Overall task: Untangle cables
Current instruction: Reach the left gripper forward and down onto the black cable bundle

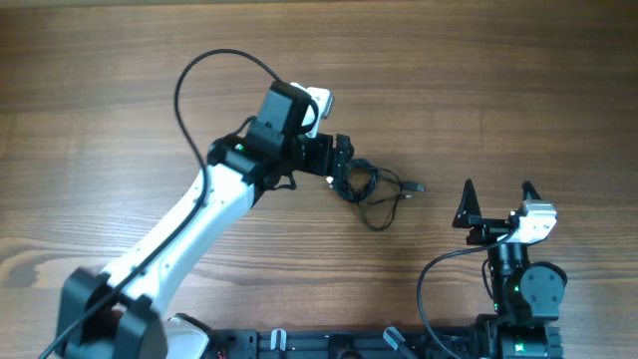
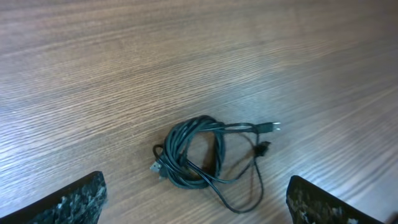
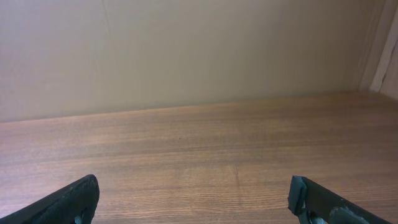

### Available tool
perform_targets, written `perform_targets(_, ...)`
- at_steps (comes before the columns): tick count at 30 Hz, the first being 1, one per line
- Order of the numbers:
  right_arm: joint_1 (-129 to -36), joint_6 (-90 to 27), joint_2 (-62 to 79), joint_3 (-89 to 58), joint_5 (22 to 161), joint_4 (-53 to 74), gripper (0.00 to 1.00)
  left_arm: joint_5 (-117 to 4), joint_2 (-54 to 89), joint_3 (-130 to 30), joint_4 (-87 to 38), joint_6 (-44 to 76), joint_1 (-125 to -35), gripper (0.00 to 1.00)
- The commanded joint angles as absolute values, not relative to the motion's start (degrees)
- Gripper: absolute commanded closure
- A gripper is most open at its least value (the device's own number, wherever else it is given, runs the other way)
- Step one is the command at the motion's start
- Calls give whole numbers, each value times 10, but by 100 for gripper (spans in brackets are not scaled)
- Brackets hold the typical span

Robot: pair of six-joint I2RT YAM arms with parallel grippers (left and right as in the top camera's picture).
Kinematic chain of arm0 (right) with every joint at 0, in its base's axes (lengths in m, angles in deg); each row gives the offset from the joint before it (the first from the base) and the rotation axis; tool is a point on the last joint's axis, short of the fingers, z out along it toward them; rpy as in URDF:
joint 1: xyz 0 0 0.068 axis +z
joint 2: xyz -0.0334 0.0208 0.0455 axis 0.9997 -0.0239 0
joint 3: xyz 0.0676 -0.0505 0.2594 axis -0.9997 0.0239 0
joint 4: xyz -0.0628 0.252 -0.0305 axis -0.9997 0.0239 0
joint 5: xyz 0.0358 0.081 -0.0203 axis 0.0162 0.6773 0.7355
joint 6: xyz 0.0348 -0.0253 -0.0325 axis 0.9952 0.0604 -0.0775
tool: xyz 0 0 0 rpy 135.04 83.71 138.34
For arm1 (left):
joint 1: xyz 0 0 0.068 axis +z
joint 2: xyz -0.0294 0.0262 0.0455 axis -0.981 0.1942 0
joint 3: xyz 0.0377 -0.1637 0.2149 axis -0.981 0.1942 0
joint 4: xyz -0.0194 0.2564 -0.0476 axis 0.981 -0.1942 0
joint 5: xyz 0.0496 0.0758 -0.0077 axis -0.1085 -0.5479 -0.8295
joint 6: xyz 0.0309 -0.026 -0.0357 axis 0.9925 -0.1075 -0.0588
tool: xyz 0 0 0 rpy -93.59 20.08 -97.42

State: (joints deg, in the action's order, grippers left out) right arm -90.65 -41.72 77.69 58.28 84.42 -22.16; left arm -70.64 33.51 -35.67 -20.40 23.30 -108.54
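The cables [image 1: 371, 189] are thin black cords bundled in a small coil with loose loops and plug ends, lying on the wooden table near its middle. In the left wrist view the cables [image 2: 196, 155] lie just ahead of my fingers, with a whitish plug at the coil's left and a plug end pointing right. My left gripper [image 1: 344, 165] is open and hovers right at the bundle's left side, holding nothing; its fingertips show in its own view [image 2: 196, 208]. My right gripper [image 1: 496, 199] is open and empty, well to the right of the cables [image 3: 193, 202].
The wooden table [image 1: 120, 90] spreads all round the bundle. The left arm's thick black wire [image 1: 199, 70] loops above the table at the left. A pale wall [image 3: 186, 50] stands behind the table's far edge in the right wrist view.
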Motion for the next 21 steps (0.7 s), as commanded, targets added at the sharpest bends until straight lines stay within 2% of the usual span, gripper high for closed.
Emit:
perform_targets(1, -904, -408, 776, 583, 834, -223, 0, -710, 377, -368, -189, 232, -1087, 7)
perform_targets(5, -904, -408, 776, 583, 834, -223, 0, -710, 412, -368, -187, 231, -1087, 15)
perform_targets(10, -904, -408, 776, 583, 834, -223, 0, -710, 451, -368, -175, 232, -1119, 18)
perform_targets(15, -904, -408, 776, 583, 834, -223, 0, -723, 491, -368, -149, 232, -1135, 28)
perform_targets(17, -904, -408, 776, 583, 834, -223, 0, -748, 507, -368, -149, 232, -1134, 36)
perform_targets(21, -904, -408, 776, 583, 834, -223, 0, -794, 516, -368, -148, 198, -1134, 41)
